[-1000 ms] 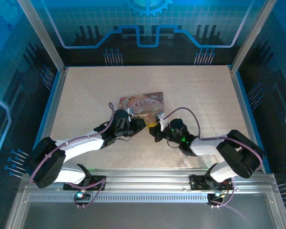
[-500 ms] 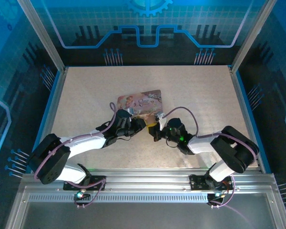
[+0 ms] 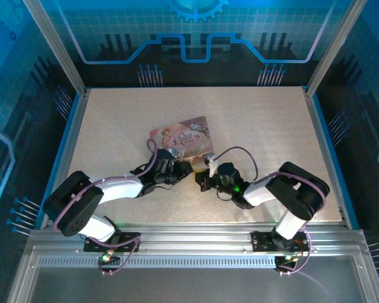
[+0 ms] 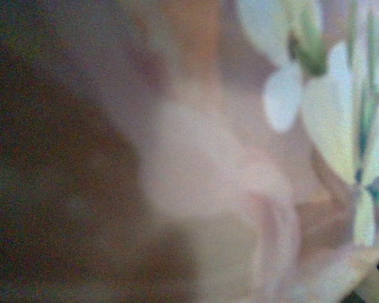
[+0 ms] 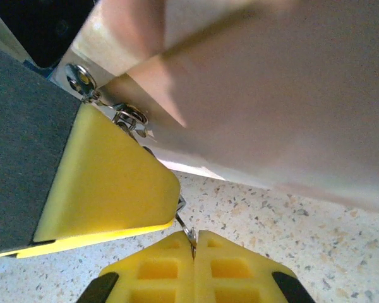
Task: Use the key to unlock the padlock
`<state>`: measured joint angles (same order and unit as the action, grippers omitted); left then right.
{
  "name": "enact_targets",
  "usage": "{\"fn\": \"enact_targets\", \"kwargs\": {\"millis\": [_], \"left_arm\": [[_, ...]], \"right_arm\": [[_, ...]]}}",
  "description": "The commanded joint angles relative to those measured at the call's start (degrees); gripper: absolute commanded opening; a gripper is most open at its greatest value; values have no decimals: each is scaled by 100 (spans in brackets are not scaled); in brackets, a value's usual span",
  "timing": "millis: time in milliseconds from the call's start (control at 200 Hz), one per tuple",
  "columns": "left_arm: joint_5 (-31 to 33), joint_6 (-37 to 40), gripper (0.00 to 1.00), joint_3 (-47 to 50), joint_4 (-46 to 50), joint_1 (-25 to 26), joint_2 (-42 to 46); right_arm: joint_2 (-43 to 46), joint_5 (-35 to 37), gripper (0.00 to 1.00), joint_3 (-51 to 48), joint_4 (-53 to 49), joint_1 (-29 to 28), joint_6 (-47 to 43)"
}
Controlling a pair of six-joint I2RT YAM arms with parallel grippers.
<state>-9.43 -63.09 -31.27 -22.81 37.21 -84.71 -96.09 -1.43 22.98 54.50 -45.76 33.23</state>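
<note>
At the seam of the right gripper (image 5: 194,251), jaws pressed flat together, yellow tips meeting with no gap, nipping the key (image 5: 187,230), a thin grey sliver. Slanting up and left from that seam to the lower corner of a second yellow pad (image 5: 107,183), the left arm's, touching it or all but touching. Just above that pad, two small metal rings (image 5: 129,117) set against the edge of the pink tin (image 5: 284,95), tilted and looming overhead. Beneath the jaw tips, close under them, speckled tabletop (image 5: 284,221).

From above: right gripper (image 3: 202,181) and left gripper (image 3: 184,168) nearly tip to tip at the near edge of the tin (image 3: 180,140), around the middle of the tabletop (image 3: 265,126), both arms stretched low and inward. Left jaws: cannot tell how wide, with the left wrist view a blur pressed up against the tin's flower print (image 4: 316,95).
</note>
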Motion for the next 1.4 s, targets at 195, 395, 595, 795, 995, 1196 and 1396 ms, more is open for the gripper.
{"fn": "enact_targets", "kwargs": {"millis": [195,395,595,795,995,1196,1396], "left_arm": [[-617,-188,42,215,-672,-67,-144],[-648,-185,52,438,-665,-216,108],[-436,-5,59,619,-237,-341,545],[-456,-30,59,688,-354,-394,502],[-425,-52,57,683,-496,-393,347],[-419,-111,54,691,-658,-392,182],[-445,-189,49,657,-866,-390,-16]], "right_arm": [[-516,51,4,-97,543,-232,806],[-601,56,4,-56,459,-246,1081],[-460,-78,4,7,240,-249,1516],[-389,-320,4,136,43,-249,1935],[-401,-436,4,162,155,-234,2460],[-318,-507,4,202,157,-225,2825],[-219,-637,4,277,-68,-188,3185]]}}
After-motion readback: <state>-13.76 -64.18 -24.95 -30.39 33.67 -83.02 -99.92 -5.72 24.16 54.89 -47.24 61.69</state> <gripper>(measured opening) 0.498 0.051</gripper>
